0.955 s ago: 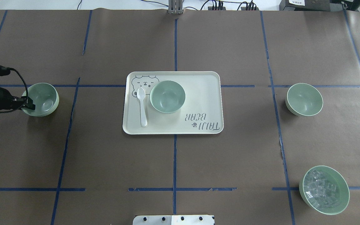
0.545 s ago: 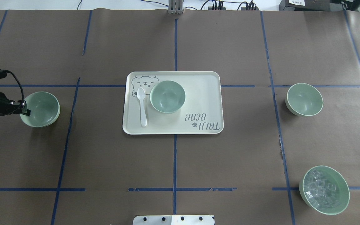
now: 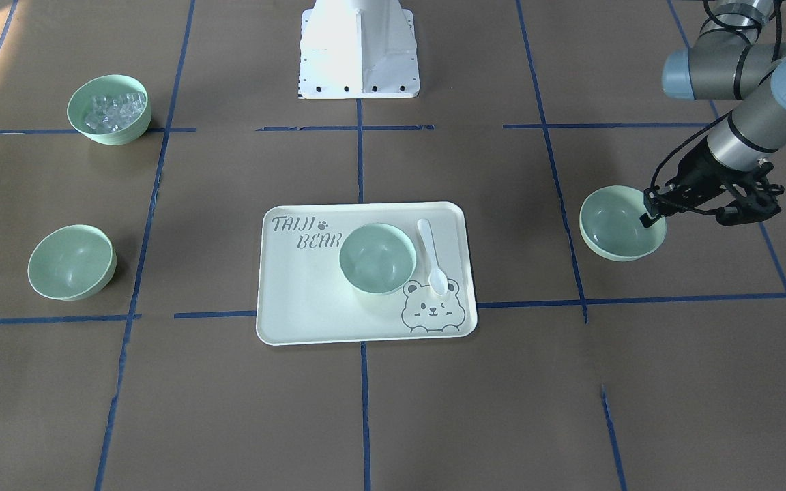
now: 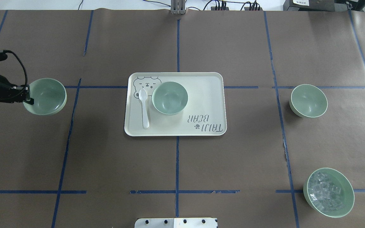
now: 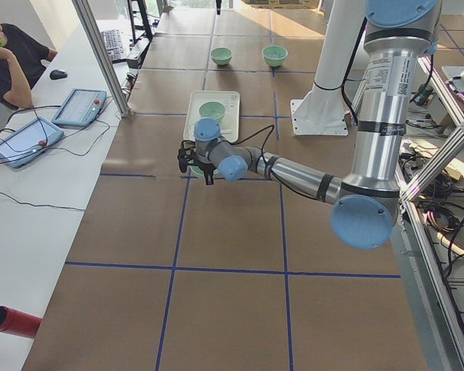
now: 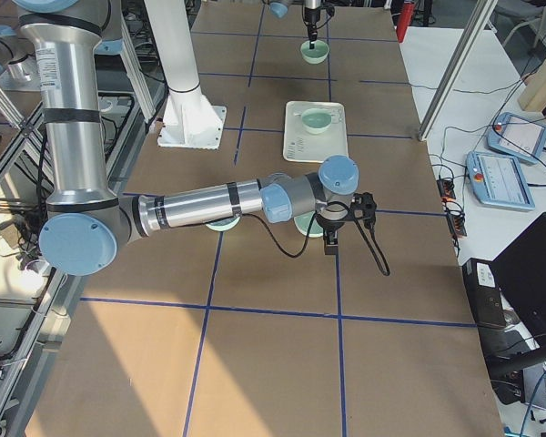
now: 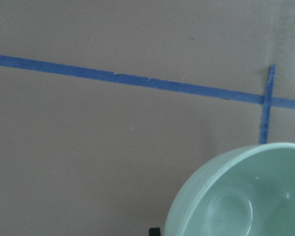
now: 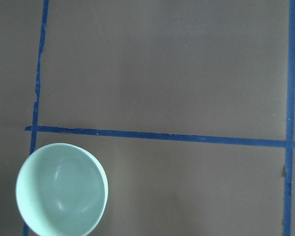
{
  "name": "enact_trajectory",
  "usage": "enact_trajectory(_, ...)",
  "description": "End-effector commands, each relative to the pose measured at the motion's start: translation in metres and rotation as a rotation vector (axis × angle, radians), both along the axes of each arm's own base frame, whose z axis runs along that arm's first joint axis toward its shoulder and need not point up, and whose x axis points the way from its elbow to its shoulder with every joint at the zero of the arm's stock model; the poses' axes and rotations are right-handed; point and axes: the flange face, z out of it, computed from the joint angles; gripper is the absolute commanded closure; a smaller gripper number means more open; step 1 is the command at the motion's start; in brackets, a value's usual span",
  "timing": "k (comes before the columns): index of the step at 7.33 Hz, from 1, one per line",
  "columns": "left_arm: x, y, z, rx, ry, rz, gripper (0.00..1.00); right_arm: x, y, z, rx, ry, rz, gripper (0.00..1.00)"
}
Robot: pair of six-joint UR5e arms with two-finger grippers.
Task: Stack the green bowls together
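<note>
Left gripper point(image 4: 28, 96) clamped on rim of the left green bowl point(image 4: 47, 96), well apart from the cream tray point(image 4: 201, 95) — looks like carry step, next needs it centred over the tray's green bowl point(image 4: 169, 97), lowered, released — right gripper point(image 6: 332, 241) state: empty, open or shut can't tell.

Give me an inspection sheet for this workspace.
Surface: brown paper table, blue tape grid.
Job's things: three empty green bowls; left bowl held at its rim, middle bowl on the tray, right bowl alone on the table.
Clutter: spoon on the tray; bowl of clear cubes.
Claws: left claw shut on the left bowl; right claw empty, open or shut, cannot tell.
Cables: black cable looped at the left wrist.
Surroundings: seated operator, tablets on side bench.
</note>
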Motion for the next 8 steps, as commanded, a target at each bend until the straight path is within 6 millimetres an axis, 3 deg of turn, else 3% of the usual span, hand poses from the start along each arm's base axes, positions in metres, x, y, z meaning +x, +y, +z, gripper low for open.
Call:
enact_trajectory(1,0.016,-0.027,-0.085,-0.129,0.08,-0.141,1.0,-0.08,0.007,0.001,0.006,0.002,0.031,0.0)
enact_trajectory(2,0.022,-0.034,-0.113,-0.173,0.119,-0.187,1.0,-0.111,0.015,0.008,0.013,0.011,0.057,0.0)
enact_trajectory(3,0.033,-0.036,-0.136,-0.204,0.15,-0.211,1.0,-0.135,0.028,0.04,0.041,0.042,0.064,0.0)
enact_trajectory(4,0.038,-0.034,-0.136,-0.217,0.15,-0.209,1.0,-0.149,0.032,0.063,0.037,0.025,0.071,0.0)
enact_trajectory(7,0.041,-0.033,-0.141,-0.215,0.155,-0.205,1.0,-0.175,0.042,0.066,0.016,0.015,0.045,0.03)
enact_trajectory(8,0.041,-0.033,-0.141,-0.214,0.155,-0.207,1.0,-0.178,0.042,0.063,0.017,0.013,0.044,0.26)
